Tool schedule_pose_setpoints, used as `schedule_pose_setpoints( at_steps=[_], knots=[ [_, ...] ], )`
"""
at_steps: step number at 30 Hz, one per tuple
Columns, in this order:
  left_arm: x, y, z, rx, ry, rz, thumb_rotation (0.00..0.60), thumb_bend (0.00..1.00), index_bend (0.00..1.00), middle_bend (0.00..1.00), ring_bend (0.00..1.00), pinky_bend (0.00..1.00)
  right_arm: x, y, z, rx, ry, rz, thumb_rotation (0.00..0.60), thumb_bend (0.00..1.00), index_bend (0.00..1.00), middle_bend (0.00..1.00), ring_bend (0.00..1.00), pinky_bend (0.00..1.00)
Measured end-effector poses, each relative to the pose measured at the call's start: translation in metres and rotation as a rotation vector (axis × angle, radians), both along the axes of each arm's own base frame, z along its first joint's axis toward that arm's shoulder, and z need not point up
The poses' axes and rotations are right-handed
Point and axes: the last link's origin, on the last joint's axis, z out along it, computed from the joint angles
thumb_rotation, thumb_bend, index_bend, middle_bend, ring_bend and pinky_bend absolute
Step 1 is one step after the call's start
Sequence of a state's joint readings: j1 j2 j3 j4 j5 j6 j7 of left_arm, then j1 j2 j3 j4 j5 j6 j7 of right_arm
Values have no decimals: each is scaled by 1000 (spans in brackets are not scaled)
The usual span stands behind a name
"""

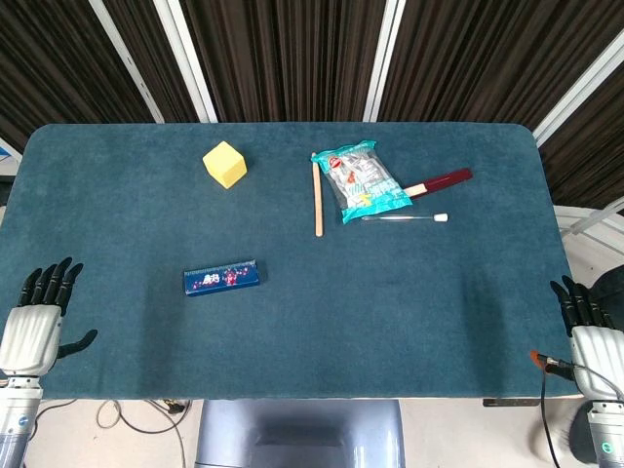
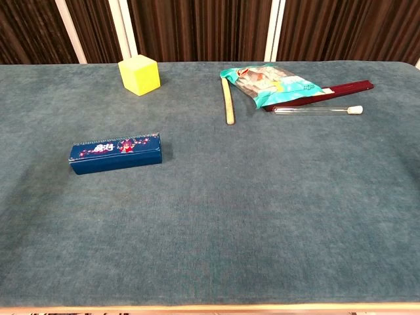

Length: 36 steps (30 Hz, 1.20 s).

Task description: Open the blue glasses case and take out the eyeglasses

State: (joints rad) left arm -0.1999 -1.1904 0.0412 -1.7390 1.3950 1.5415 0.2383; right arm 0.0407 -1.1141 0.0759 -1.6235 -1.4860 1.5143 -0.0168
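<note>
The blue glasses case point(image 1: 222, 279) is lying closed on the desk point(image 1: 390, 312), forward and inward of the left hand point(image 1: 39, 317) — the nearer one, fingers spread, holding nothing. The right hand point(image 1: 593, 327) is waiting well apart, also empty. Its long axis is running crosswise; lid print is unreadable.

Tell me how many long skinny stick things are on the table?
3. A wooden stick lies left of the snack bag. A dark red stick pokes out from the bag's right side. A clear tube with a white cap lies just in front of it. The bag may hide more.
</note>
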Motion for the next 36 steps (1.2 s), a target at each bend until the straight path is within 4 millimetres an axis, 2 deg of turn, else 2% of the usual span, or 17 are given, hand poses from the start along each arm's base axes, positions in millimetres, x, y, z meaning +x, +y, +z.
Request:
schedule_pose_setpoints(
  at_steps=[13, 20, 26, 36],
  knots=[
    [2, 3, -6, -24, -1, 13, 600, 130, 0, 0, 0, 0, 0, 1, 1, -1, 0, -1, 600, 174, 0, 0, 0, 179],
    [10, 13, -14, -51, -6, 16, 600, 134, 0, 0, 0, 0, -1, 1, 1, -1, -4, -5, 600, 174, 0, 0, 0, 179],
    [24, 34, -26, -81, 1, 13, 600, 216, 0, 25, 0, 6, -1, 1, 0, 1, -10, -10, 600, 174, 0, 0, 0, 179],
    [65, 75, -72, -153, -24, 26, 600, 262, 0, 102, 0, 15, -1, 1, 1, 1, -22, -17, 600, 175, 0, 0, 0, 179]
  ],
)
